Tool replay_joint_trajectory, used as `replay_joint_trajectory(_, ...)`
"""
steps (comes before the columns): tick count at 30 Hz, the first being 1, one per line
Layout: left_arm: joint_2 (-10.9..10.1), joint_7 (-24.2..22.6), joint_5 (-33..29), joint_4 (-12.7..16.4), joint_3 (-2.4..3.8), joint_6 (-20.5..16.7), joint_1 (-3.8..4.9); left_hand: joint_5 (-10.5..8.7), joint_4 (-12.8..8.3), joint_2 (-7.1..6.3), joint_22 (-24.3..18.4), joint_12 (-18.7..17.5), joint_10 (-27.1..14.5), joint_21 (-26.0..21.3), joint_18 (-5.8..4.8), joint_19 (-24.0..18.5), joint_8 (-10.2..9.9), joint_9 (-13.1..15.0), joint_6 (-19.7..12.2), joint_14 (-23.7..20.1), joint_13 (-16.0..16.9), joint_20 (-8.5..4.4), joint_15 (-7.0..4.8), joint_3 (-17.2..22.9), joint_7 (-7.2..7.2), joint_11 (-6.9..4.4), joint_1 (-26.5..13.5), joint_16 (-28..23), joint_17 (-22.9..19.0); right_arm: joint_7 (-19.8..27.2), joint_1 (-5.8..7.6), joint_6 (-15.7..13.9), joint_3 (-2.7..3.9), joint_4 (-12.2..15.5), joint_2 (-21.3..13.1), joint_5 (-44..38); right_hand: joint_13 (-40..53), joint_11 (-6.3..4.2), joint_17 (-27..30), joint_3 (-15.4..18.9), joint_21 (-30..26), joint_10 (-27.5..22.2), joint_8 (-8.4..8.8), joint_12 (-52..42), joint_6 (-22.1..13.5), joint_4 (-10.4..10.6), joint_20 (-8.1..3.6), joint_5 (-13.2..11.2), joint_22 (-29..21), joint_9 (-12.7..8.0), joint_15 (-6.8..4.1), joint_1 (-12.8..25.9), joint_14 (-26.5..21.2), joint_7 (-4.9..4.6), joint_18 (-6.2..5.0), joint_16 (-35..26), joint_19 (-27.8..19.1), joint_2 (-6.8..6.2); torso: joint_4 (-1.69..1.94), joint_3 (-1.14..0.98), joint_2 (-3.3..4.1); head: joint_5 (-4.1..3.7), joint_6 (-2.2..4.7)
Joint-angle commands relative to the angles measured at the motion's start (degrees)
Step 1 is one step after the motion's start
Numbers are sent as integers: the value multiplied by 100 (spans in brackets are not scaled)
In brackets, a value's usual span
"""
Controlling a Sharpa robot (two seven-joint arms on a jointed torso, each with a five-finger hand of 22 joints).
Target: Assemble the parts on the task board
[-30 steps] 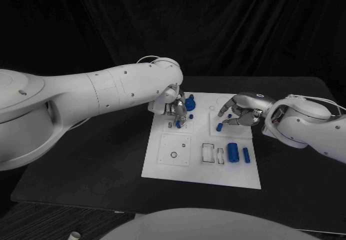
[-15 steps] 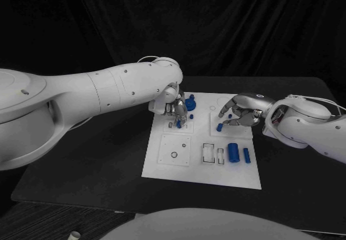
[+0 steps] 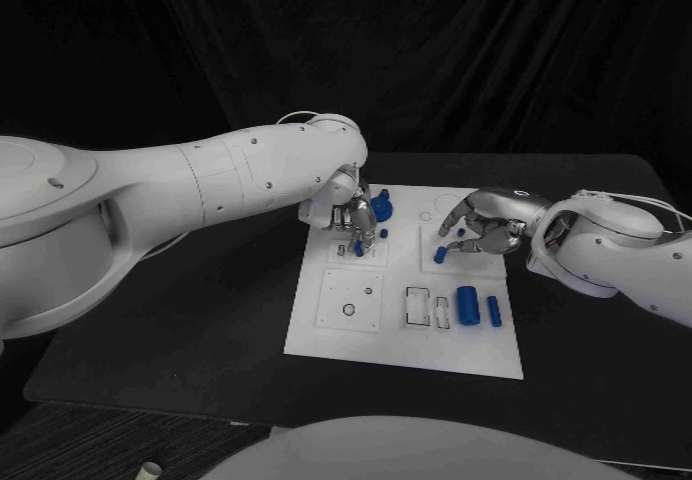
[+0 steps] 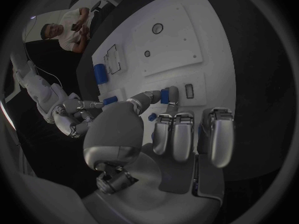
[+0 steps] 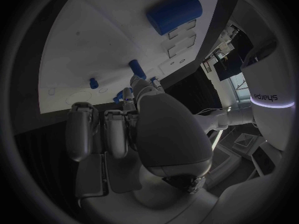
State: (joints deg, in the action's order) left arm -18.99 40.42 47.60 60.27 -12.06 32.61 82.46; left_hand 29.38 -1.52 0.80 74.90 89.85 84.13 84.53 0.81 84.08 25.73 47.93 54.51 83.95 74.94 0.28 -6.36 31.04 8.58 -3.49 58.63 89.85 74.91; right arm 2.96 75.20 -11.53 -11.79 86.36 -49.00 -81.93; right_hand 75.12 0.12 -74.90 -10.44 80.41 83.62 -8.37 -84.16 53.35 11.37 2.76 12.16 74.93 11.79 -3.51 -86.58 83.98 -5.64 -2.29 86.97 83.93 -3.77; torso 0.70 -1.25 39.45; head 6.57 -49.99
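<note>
Left hand [image 3: 351, 215] pinches a small blue part [image 4: 166, 95] over the task board [image 3: 361, 330]; right hand [image 3: 483, 226] grip state indeterminate.

The head camera looks down from above at the whole task board [image 3: 411, 290] on the black surface [image 3: 188, 300], while each wrist camera sits close behind its own hand, both facing that same white board.

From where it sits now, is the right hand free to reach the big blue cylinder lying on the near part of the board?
Probably yes. The right hand hovers over the task board, and the big blue cylinder lies nearer the robot with bare board between them. The left hand is off to the side.
</note>
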Motion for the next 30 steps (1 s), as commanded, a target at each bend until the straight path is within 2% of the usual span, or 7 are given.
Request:
replay_joint_trajectory(1,25,287,-75,-4,2,73,8,19,-487,85,1325,15,587,-42,55,346,-29,-6,895,605,1506,-44,-37,523,-857,-65,5,15,1509,-112,-14,72,3,4,1,-34,527,2,-937,-4,-31,-44,-23,18,54,-33,39,8,1158,-10,23,-43,402,-6,-33,-37,25,6,3,-3,-2,-2,-1)
replay_joint_trajectory(7,21,290,-75,-20,2,103,8,-4,-478,95,1319,15,587,-65,59,338,-65,-21,900,605,1506,-49,-42,522,-857,-67,-7,15,1509,-122,-13,96,3,3,-1,-34,494,3,-912,-12,-65,-67,-21,41,52,-41,40,28,1147,-15,24,-48,393,-7,-41,-53,6,5,-2,-10,-12,-4,-1)
replay_joint_trajectory(10,11,289,-75,-20,2,99,8,-7,-477,96,1315,15,587,-76,62,334,-69,-22,900,605,1506,-50,-43,522,-857,-67,-8,15,1509,-133,-13,118,3,1,-4,-34,494,3,-912,-12,-65,-67,-21,41,52,-41,40,28,1147,-15,24,-48,393,-7,-41,-53,6,5,6,-5,-9,-6,-1)
replay_joint_trajectory(18,-22,286,-75,32,2,74,9,-26,-470,105,1314,15,587,-82,63,332,-91,-30,905,605,1506,-53,-44,521,-856,-67,-15,15,1509,-142,-14,147,3,-9,9,-34,453,5,-886,-18,-95,-97,-18,69,49,-46,40,38,1137,-19,25,-49,383,-9,-48,-68,-11,5,-9,5,-6,31,-1)
replay_joint_trajectory(23,-39,286,-75,70,2,59,16,-47,-466,111,1305,15,587,-109,68,322,-109,-35,910,605,1506,-55,-45,519,-857,-68,-20,15,1509,-149,-16,169,3,-15,18,-34,440,5,-879,-20,-110,-106,-17,78,47,-47,41,40,1132,-20,26,-48,380,-10,-52,-73,-20,6,2,12,-5,39,-1)
replay_joint_trajectory(30,-41,290,-75,80,2,124,23,-50,-433,170,1294,15,587,-145,76,311,-152,-49,985,605,1506,-63,-54,526,-872,-80,-35,15,1509,-165,-17,206,3,-19,18,-34,417,6,-857,-26,-133,-123,-15,96,46,-49,41,47,1124,-24,27,-48,371,-11,-57,-87,-33,9,20,10,-1,32,-1)
